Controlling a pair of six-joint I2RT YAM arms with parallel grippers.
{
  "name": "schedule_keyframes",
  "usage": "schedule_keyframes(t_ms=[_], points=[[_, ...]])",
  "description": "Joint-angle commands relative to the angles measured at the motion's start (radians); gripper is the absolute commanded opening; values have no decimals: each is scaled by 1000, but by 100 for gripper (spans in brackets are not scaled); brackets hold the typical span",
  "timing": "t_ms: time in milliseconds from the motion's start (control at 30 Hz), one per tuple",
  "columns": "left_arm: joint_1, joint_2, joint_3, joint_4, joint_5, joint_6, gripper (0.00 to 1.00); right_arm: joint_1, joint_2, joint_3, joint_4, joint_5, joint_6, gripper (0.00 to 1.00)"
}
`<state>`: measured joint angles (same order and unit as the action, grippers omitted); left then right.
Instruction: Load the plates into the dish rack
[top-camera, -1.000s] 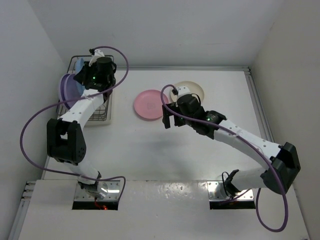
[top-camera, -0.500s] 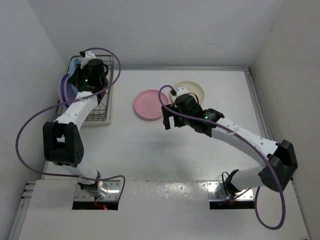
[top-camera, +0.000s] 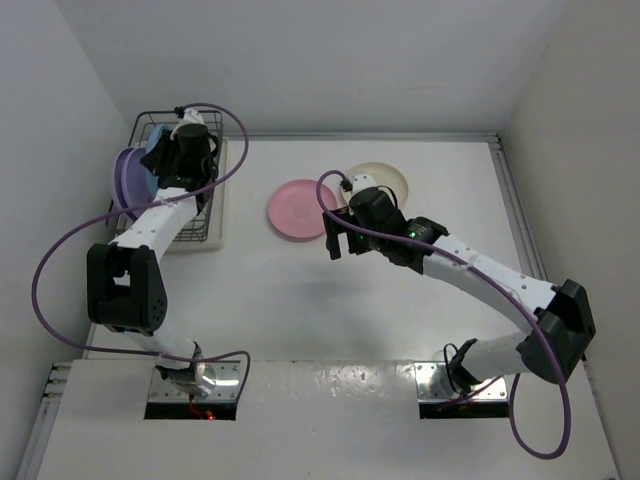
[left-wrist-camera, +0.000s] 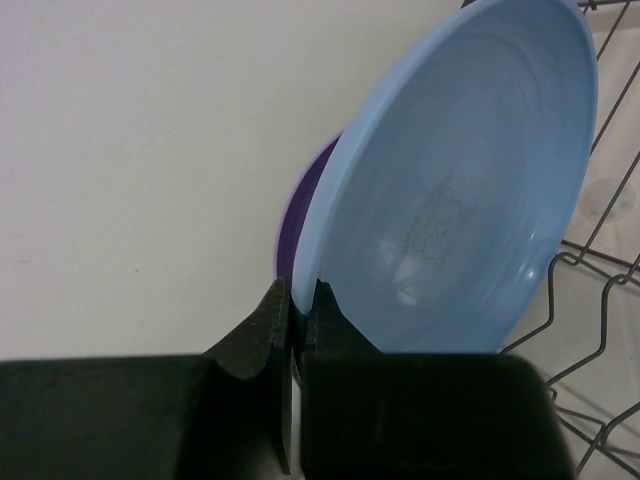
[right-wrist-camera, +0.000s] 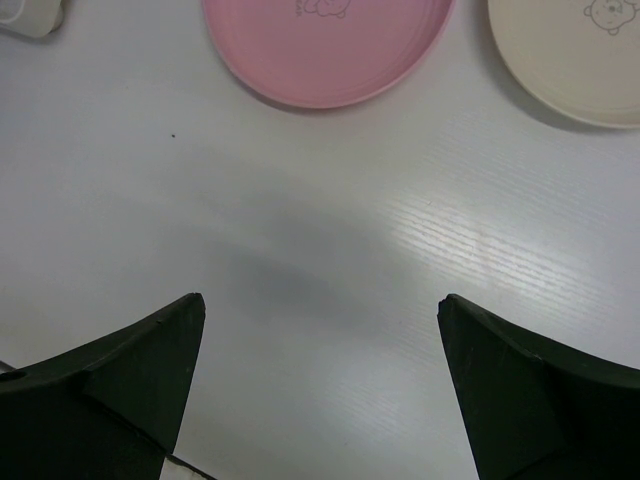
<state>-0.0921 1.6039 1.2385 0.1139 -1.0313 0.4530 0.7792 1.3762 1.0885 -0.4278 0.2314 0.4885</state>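
My left gripper (left-wrist-camera: 300, 297) is shut on the rim of the blue plate (left-wrist-camera: 460, 180), held on edge over the dish rack (top-camera: 205, 215); it also shows in the top view (top-camera: 157, 152). A lilac plate (top-camera: 128, 178) stands on edge in the rack behind the blue one, and shows in the left wrist view (left-wrist-camera: 300, 200). The pink plate (top-camera: 298, 209) and the cream plate (top-camera: 385, 180) lie flat on the table. My right gripper (right-wrist-camera: 320, 310) is open and empty, hovering over bare table just short of the pink plate (right-wrist-camera: 325, 45) and cream plate (right-wrist-camera: 570, 55).
The rack's wire prongs (left-wrist-camera: 600, 290) rise at the right of the left wrist view. White walls close in the table on the left, back and right. The left arm's purple cable (top-camera: 60, 260) loops out to the left.
My left gripper has carried the blue plate a little left and toward the front over the rack and turned it. The right arm has barely moved.
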Motion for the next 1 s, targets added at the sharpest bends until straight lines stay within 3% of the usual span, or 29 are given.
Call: schedule_keyframes(t_ms=[0, 100, 300, 667, 933, 967], points=[[-9, -62, 68, 18, -49, 107, 0, -8, 1, 39, 20, -7, -19, 100], [-20, -62, 104, -66, -26, 72, 0, -11, 6, 39, 17, -15, -21, 100], [-20, -71, 127, -66, -35, 81, 0, -17, 3, 42, 15, -15, -27, 100], [0, -71, 55, 67, -67, 156, 0, -29, -28, 13, 18, -14, -25, 100], [9, -81, 44, 82, -47, 177, 0, -32, -40, -2, 21, -12, -22, 100], [18, -81, 44, 32, -33, 129, 0, -35, -43, -4, 24, -12, -21, 100]])
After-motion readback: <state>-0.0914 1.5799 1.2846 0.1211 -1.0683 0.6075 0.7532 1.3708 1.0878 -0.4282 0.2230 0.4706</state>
